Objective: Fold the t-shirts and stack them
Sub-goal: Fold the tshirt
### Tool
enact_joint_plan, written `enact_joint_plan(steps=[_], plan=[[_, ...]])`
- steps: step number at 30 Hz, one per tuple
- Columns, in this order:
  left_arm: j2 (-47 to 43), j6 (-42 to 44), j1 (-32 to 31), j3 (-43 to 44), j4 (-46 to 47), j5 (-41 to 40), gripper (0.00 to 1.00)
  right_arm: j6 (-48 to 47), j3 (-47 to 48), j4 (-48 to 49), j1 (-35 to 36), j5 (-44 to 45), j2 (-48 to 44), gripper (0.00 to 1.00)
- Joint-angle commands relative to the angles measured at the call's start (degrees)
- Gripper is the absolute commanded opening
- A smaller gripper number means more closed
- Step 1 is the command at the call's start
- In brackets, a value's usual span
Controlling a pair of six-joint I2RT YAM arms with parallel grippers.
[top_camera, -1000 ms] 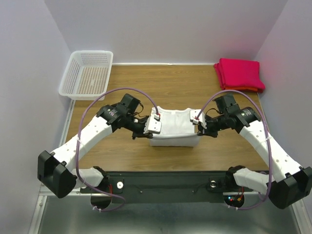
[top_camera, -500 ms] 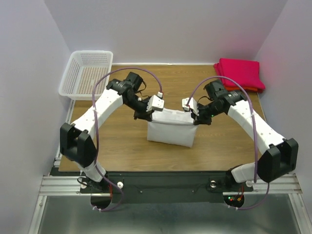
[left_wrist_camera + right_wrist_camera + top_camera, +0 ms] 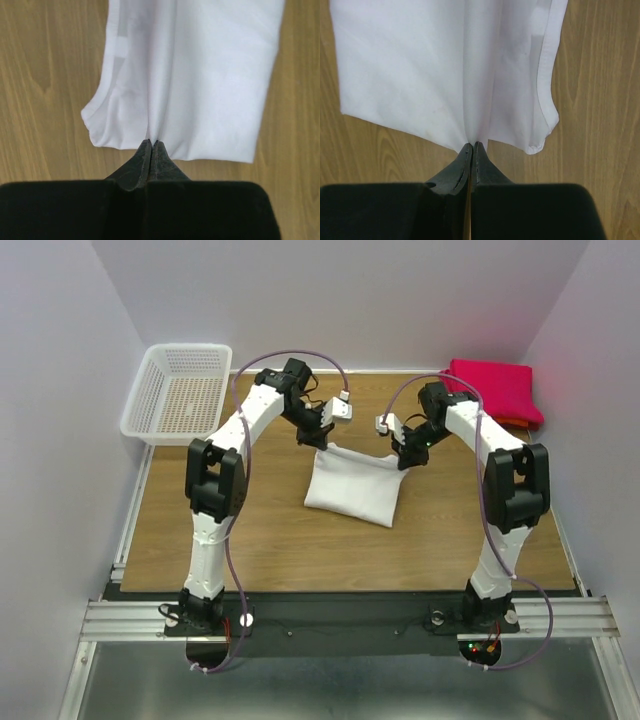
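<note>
— White t-shirt (image 3: 352, 487), where?
— Mid table (image 3: 250, 530). I've got left gripper (image 3: 151, 145) and right gripper (image 3: 472, 146) clamped on its far corners. Basket (image 3: 135, 415) far left, red t-shirts (image 3: 495, 390) far right.

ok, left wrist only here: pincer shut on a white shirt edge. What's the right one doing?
Observer: Right pincer is shut on the white t-shirt too, at the opposite corner of the same edge.
Operator: Where's the stack?
Observer: Red t-shirts lie folded at the far right corner of the table, apart from the white one.
Operator: Basket?
Observer: White basket sits at the far left corner, apart from both arms.
</note>
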Motion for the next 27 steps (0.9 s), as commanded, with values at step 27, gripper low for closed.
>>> enact_joint_plan(steps=[27], plan=[[-14.06,-4.44,0.37,-35.41,14.35,3.85,0.0,13.57,-13.18,3.96,3.85,-2.72,-7.85,0.0]])
